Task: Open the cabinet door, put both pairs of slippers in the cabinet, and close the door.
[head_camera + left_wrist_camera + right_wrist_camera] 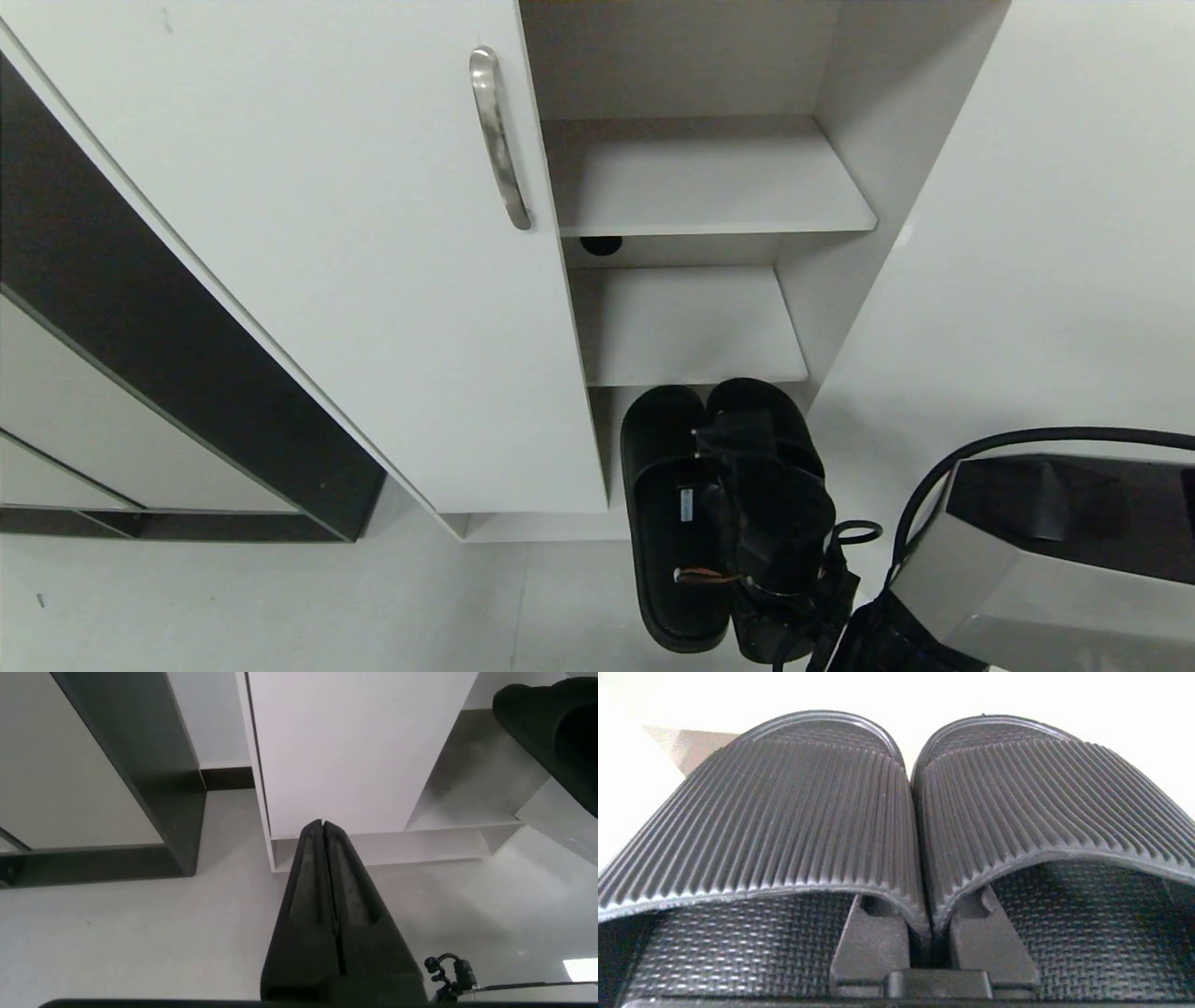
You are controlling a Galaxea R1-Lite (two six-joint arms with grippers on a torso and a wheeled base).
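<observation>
Scanning from the far left: a dark panel (177, 355) runs down at a slant, meeting the pale floor (280, 597). Next to it is the cabinet's closed door (327, 233), white, with a curved silver handle (499, 140) near its right edge.

Left gripper (323, 835): fingers pressed flat together, nothing between them. It hangs above the floor, pointing toward the foot of the closed door.

Right of the handle the cabinet stands open. Upper shelf (700, 177) and lower shelf (686, 322) are both bare, with a small round hole (600, 245) in the back wall between them.

Below the lower shelf is a pair of black slippers (667, 504), side by side and touching, toes at the mouth of the bottom compartment, heels toward the robot. Cannot tell whether the soles rest on the floor.

Right gripper (726, 437) is over the pair. In the right wrist view its fingers (873, 943) sit under the ribbed straps, one in each slipper, clamping the two inner strap edges together.

Far right: the open door (1027, 233), white, swung out wide.
</observation>
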